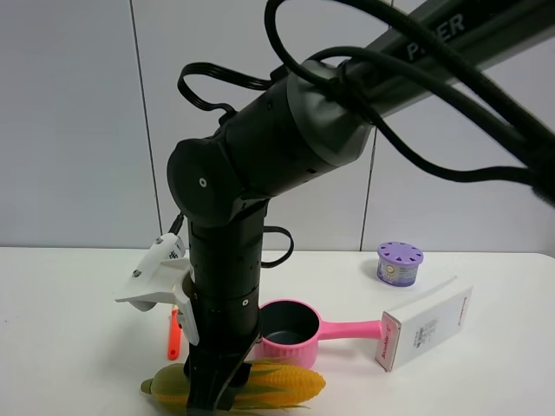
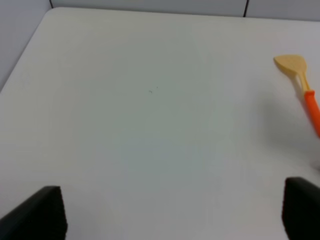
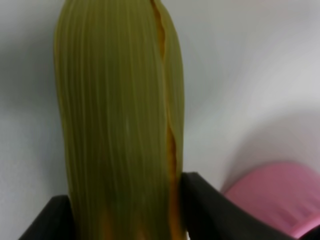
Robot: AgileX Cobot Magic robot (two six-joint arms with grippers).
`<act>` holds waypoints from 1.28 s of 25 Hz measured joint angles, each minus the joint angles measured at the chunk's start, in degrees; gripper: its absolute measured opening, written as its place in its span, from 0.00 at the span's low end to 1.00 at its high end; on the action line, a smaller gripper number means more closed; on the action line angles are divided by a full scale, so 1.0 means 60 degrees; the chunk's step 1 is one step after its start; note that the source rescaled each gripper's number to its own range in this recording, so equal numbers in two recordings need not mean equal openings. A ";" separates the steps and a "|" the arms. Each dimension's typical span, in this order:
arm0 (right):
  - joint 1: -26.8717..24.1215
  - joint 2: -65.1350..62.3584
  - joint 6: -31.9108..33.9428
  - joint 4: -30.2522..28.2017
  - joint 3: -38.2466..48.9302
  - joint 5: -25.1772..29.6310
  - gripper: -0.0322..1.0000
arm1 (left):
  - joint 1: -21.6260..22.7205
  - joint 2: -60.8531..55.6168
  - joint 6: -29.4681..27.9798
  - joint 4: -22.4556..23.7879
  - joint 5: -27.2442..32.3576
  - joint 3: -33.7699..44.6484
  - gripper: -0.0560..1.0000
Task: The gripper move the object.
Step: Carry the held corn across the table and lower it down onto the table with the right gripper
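The toy corn cob (image 1: 282,384), yellow-orange kernels in green husk, lies at the table's front edge, just in front of the pink saucepan (image 1: 295,345). My right gripper (image 1: 212,392) reaches straight down onto its left half. In the right wrist view the black fingers (image 3: 202,207) press both sides of the husk (image 3: 120,125), so the gripper (image 3: 125,212) is shut on the corn. My left gripper (image 2: 170,212) is open and empty over bare table, its fingertips (image 2: 40,212) far apart. It does not show in the exterior high view.
An orange-handled wooden spatula (image 1: 173,336) lies left of the pot, also in the left wrist view (image 2: 302,82). A white box (image 1: 425,322) and a purple-lidded container (image 1: 400,263) stand at the right. The pot's pink rim (image 3: 275,197) is close beside the corn.
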 joint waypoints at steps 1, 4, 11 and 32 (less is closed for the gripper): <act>0.0000 0.0000 0.0037 0.0000 0.0000 0.0000 0.03 | 0.0000 0.0000 0.0000 0.0000 0.0000 0.0000 1.00; 0.0000 0.0003 0.0105 0.0000 0.0000 0.0104 0.03 | 0.0000 0.0000 0.0000 0.0000 0.0000 0.0000 1.00; 0.0000 0.0011 0.0105 -0.0149 0.0000 0.0504 0.03 | 0.0000 0.0000 0.0000 0.0000 0.0000 0.0000 1.00; 0.0000 0.0011 0.0187 -0.0162 0.0000 0.0232 0.03 | 0.0000 0.0000 0.0000 0.0000 0.0000 0.0000 1.00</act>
